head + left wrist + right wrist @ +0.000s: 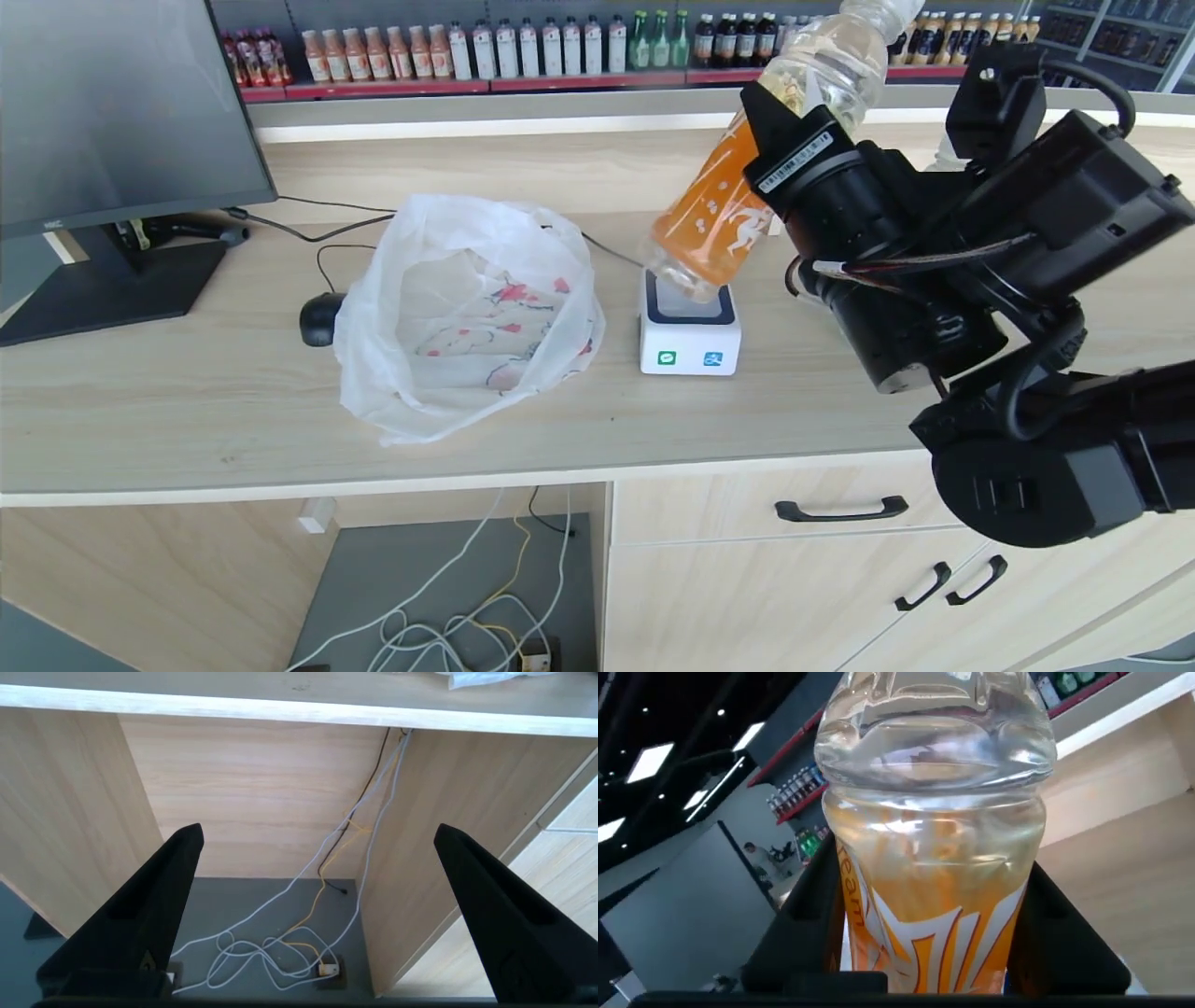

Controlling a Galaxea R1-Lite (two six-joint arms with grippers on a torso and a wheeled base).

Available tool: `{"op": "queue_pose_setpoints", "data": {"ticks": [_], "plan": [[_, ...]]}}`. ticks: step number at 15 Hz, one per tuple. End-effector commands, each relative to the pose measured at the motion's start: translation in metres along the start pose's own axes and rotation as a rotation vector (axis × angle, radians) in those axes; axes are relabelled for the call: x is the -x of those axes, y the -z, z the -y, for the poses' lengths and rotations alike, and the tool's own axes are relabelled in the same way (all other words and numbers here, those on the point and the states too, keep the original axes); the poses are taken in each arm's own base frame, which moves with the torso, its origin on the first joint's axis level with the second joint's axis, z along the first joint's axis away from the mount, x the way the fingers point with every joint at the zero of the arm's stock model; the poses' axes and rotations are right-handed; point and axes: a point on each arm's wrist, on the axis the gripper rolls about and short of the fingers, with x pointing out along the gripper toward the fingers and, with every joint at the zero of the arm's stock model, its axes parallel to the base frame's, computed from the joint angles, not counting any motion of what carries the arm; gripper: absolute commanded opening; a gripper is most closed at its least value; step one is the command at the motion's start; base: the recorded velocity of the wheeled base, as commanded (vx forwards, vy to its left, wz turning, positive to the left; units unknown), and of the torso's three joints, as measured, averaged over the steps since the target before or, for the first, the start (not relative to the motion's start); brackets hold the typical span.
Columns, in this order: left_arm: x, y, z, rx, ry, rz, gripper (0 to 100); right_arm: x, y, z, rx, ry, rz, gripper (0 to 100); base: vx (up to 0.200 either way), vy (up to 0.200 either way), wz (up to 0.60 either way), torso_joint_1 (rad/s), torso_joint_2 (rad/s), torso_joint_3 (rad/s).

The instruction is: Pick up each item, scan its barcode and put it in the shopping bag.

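My right gripper [789,107] is clamping the bottle [714,219] mid-body, tilting its base over the scanner [689,327]. Judging it slick, liquid-heavy; labelled waist is looking the safest hold. Left gripper [320,840] is hanging spread.

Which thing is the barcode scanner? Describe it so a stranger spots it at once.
Start at the wooden counter and find the white shopping bag on it. Just to the bag's right stands the scanner, under the tilted orange-labelled bottle. It is the only small white cube with a dark window on top.
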Motion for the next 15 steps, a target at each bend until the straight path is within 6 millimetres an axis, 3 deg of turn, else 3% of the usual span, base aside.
{"op": "queue_pose_setpoints", "data": {"ticks": [1, 3, 7, 11, 15], "plan": [[0.000, 0.000, 0.000, 0.000, -0.002, 0.000, 100, -0.003, 0.003, 0.007, -0.041, 0.019, 0.001, 0, 0.000, 0.000, 0.00, 0.000, 0.00, 0.000], [0.000, 0.000, 0.000, 0.000, -0.002, 0.000, 100, -0.007, 0.002, 0.016, -0.107, 0.042, -0.002, 0, 0.000, 0.000, 0.00, 0.000, 0.00, 0.000], [0.000, 0.000, 0.000, 0.000, 0.000, 0.000, 100, -0.011, 0.003, 0.014, -0.269, 0.051, -0.017, 0, 0.000, 0.000, 0.00, 0.000, 0.00, 0.000], [0.000, 0.000, 0.000, 0.000, 0.000, 0.000, 100, -0.013, 0.025, 0.026, -0.333, 0.091, -0.064, 0, 0.000, 0.000, 0.00, 0.000, 0.00, 0.000], [0.000, 0.000, 0.000, 0.000, 0.000, 0.000, 100, -0.021, 0.032, 0.035, -0.430, 0.164, -0.114, 0, 0.000, 0.000, 0.00, 0.000, 0.00, 0.000]]}}
